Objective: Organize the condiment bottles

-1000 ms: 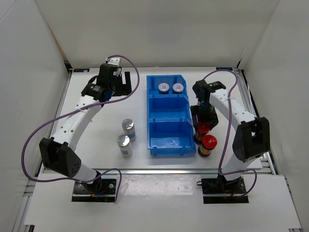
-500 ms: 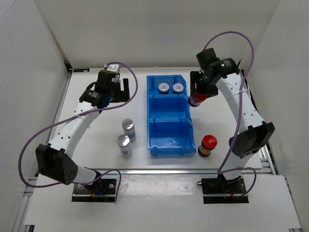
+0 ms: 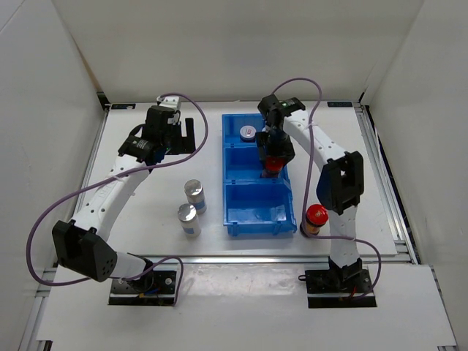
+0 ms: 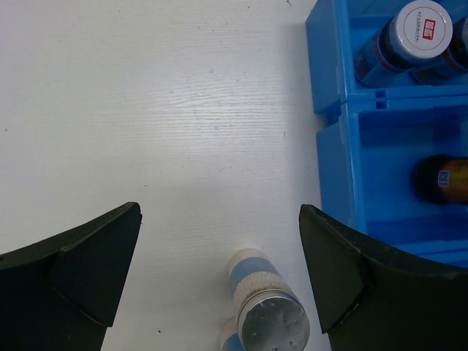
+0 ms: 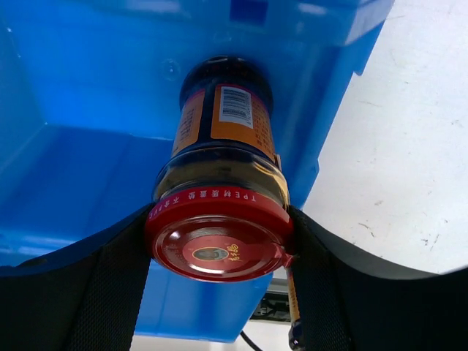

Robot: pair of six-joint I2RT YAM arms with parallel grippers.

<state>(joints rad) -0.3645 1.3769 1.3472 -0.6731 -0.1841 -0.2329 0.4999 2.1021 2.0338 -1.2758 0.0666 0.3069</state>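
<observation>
My right gripper [image 3: 273,162] is shut on a brownish red-capped jar [image 5: 218,232] and holds it over the middle compartment of the blue bin [image 3: 234,162]. The jar's dark base shows in the left wrist view [image 4: 442,180]. A second red-capped jar [image 3: 315,218] stands on the table right of the bin. A grey-lidded dark jar [image 3: 248,133] stands in the far compartment; a second one is mostly hidden behind my right arm. Two silver-topped jars [image 3: 194,194] [image 3: 188,218] stand left of the bin. My left gripper [image 3: 186,135] is open and empty above the table, far left of the bin; one silver-topped jar [image 4: 274,320] shows below it.
The bin's near compartment [image 3: 257,210] holds nothing. White walls enclose the table on the left, right and far sides. Purple cables loop from both arms. The table's front edge [image 3: 234,257] runs just ahead of the arm bases.
My right gripper lifted the red-capped jar from beside the other one, carried it away from me and then left over the bin's right side, and now holds it over the middle compartment. The left arm barely moved.
</observation>
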